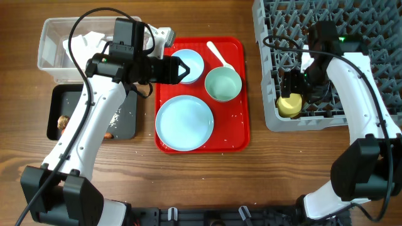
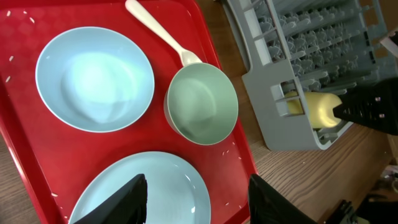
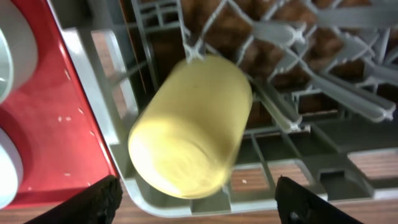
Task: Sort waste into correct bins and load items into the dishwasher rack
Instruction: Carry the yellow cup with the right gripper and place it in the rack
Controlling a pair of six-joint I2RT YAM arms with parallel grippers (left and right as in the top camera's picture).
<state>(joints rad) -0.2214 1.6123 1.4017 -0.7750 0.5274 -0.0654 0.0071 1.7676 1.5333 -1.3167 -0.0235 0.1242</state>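
Note:
My left gripper (image 1: pixel 182 69) (image 2: pixel 197 202) is open and empty, hovering over the red tray beside a pale blue bowl (image 1: pixel 196 61) (image 2: pixel 93 78). Beneath its fingers in the left wrist view lies the large pale blue plate (image 1: pixel 184 123) (image 2: pixel 177 180). A teal bowl (image 1: pixel 223 84) (image 2: pixel 202 102) and the white spoon (image 1: pixel 220 55) (image 2: pixel 158 31) sit alongside. My right gripper (image 1: pixel 292 88) (image 3: pixel 199 208) stands wide open above the yellow cup (image 1: pixel 289 105) (image 3: pixel 189 124), which stands upside down, blurred, in the near left corner of the grey dishwasher rack (image 1: pixel 352 25) (image 3: pixel 292 99).
The red tray (image 1: pixel 242 125) sits mid-table. At the far left, a clear tub (image 1: pixel 53 53) holds white tissue (image 1: pixel 81 44). A black tray (image 1: pixel 63 100) in front of it carries a brown lump (image 1: pixel 63 122) and scattered rice (image 1: pixel 116 116).

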